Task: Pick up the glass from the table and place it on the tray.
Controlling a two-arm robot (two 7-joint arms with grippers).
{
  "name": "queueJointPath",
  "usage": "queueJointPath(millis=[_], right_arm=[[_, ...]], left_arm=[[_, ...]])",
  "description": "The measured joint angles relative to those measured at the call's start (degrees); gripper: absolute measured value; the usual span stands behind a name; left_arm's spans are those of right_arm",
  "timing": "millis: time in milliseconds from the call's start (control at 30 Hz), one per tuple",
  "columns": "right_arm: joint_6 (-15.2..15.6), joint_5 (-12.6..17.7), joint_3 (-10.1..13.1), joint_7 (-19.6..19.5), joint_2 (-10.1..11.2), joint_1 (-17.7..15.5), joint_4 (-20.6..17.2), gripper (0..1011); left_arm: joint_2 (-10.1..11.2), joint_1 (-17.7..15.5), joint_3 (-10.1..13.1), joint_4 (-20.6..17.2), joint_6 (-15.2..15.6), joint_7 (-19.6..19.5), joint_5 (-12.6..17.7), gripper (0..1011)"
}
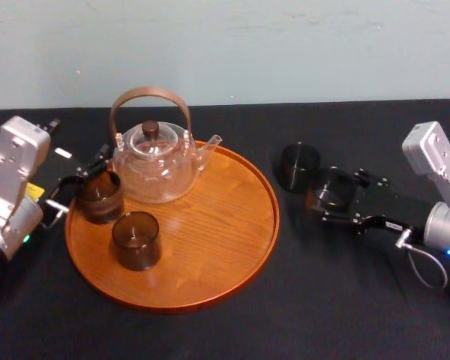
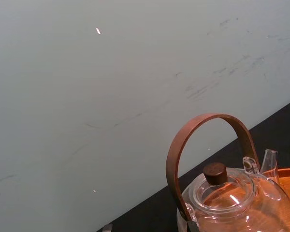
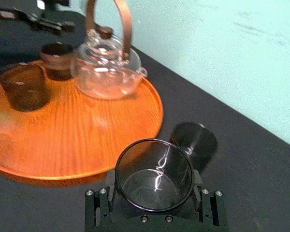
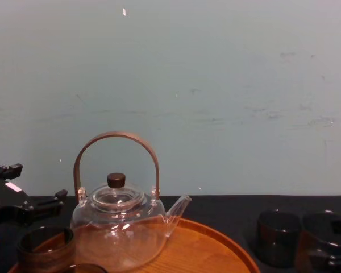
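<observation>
Glass tumbler (image 3: 153,169), dark smoky cylinder, clamped mid-wall in right gripper (image 1: 337,192)'s jaws, beside round orange-brown wooden tray (image 1: 267,225)'s right rim. Judged light, slick, breakable. Left gripper (image 1: 81,178) at left rim, open and empty.

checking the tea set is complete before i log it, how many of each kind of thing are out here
glasses: 4 (front glass and left glass on the tray, table glass right of it, held glass in the right hand)
teapot: 1
tray: 1
total: 6
The left hand is beside the left glass.
</observation>
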Motion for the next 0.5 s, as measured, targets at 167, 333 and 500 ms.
queueJointPath(millis=[167,333,500], right_arm=[[-0.4,0.5,-1.6,1.3,-0.2,1.4,-0.3,913],[-1.2,0.6,-3.9,2.7,-0.9,3.5,-0.2,912],[-1.8,0.6,-6.2,3.8,-2.0,5.3,0.4,913]], left_arm=[[0.0,0.0,0.0,0.0,0.0,0.0,0.0,1001],[0.0,0.0,0.0,0.0,0.0,0.0,0.0,1001],[0.0,0.0,0.0,0.0,0.0,0.0,0.0,1001]])
